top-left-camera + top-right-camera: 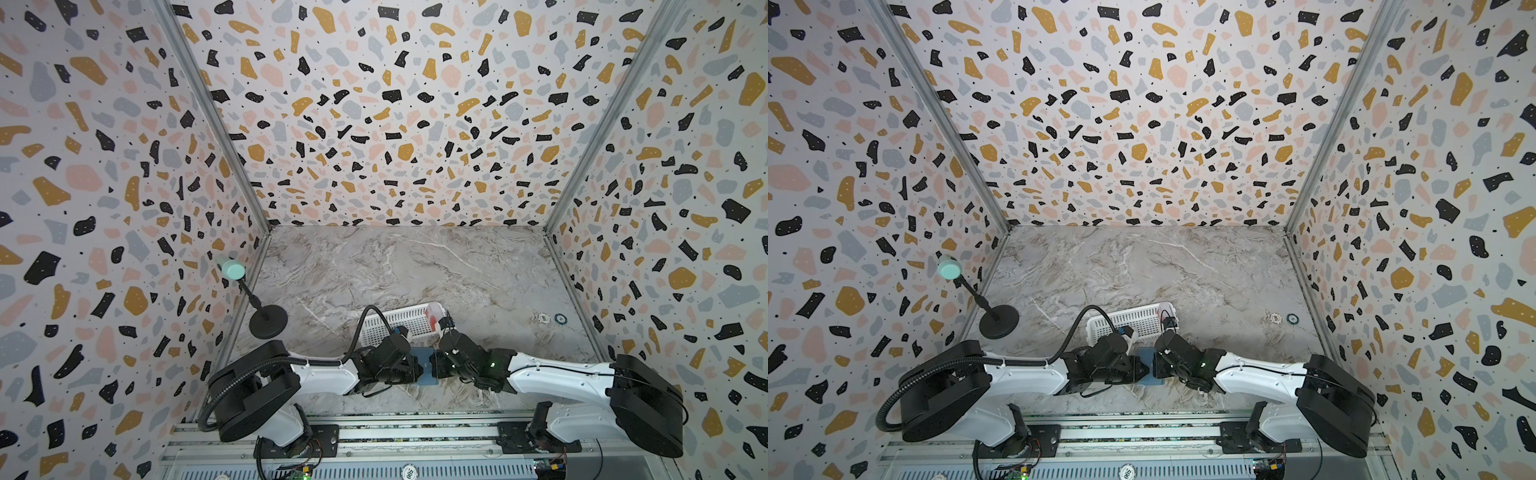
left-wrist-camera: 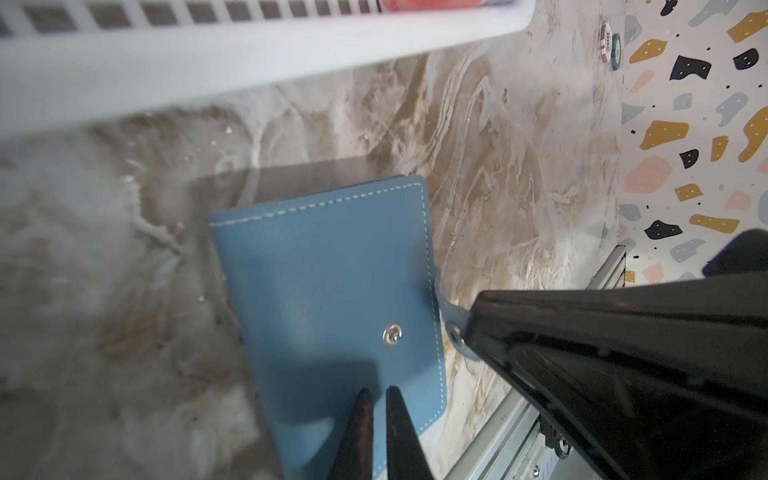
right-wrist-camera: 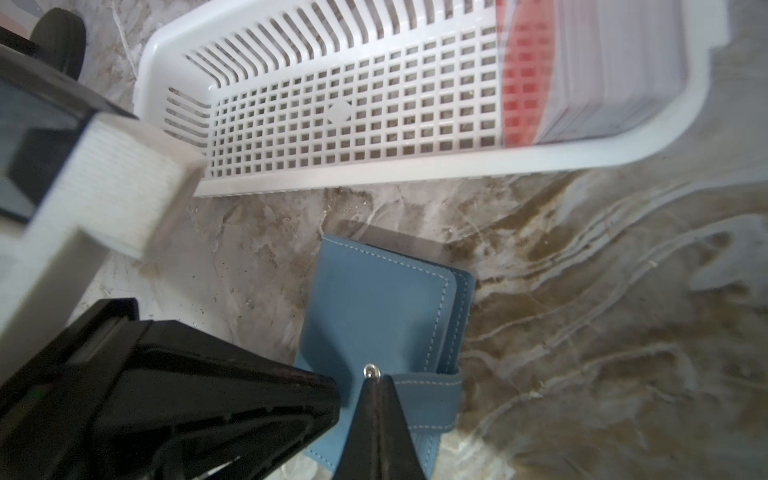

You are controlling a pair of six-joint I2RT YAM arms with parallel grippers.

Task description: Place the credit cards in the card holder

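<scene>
The slate-blue card holder (image 1: 424, 368) (image 1: 1146, 365) lies shut on the marble table between both grippers. Its cover (image 2: 332, 270) shows a bare silver snap stud (image 2: 392, 334). My left gripper (image 2: 376, 395) (image 1: 415, 368) rests over the cover's near end, its jaws together but for a thin slit. My right gripper (image 3: 376, 380) (image 1: 434, 361) is shut on the holder's snap tab (image 3: 432, 395), pinched at the side edge beside the stud. The credit cards (image 3: 582, 75) (image 1: 433, 318) stand in a stack at one end of the white basket (image 3: 332, 116), red showing through its grid.
The white slotted basket (image 1: 390, 324) lies just behind the card holder. A black round-based stand with a mint head (image 1: 268, 320) is at the left wall. Two poker chips (image 1: 552, 318) lie far right. An aluminium rail (image 1: 374, 424) runs along the front edge.
</scene>
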